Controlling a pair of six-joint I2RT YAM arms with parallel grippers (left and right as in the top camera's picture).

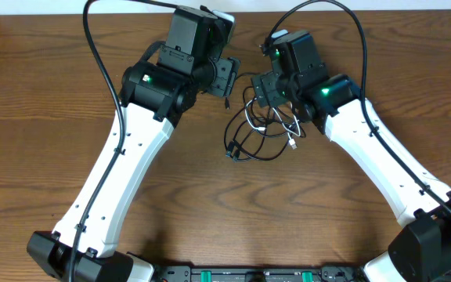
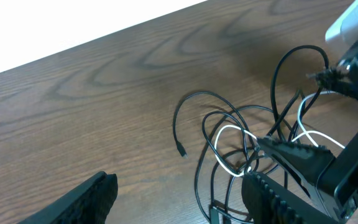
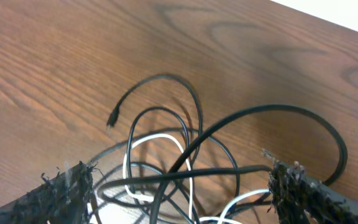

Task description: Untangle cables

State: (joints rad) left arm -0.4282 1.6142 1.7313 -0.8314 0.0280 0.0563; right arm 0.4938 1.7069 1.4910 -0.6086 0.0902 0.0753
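Tangle of cables (image 1: 258, 131) lies on the table (image 1: 53, 117), toward the far side, between the heads of the two arms. It is made of two cords, and part of the black one arches up off the wood.

The black cable (image 3: 163, 76) forms several overlapping loops. One free end arcs out from the heap and finishes in a small plug lying on bare wood, apart from the rest.

The white cable (image 3: 157, 135) is threaded through the black loops, crossing over some strands and under others. The order of the crossings cannot be told at the centre of the heap.

The left gripper (image 2: 179, 180) is at the left edge of the tangle in the overhead view. Its fingers (image 2: 95, 199) are spread wide. Neither finger presses on a strand and nothing is pinched.

The right gripper (image 3: 180, 168) is over the right and far part of the heap. Its fingers (image 3: 64, 193) are also spread wide over the crossed strands of both cords. The strands lie loose, and no cord is clamped.

Whether either gripper touches the table cannot be told.

The two cords are not separated.
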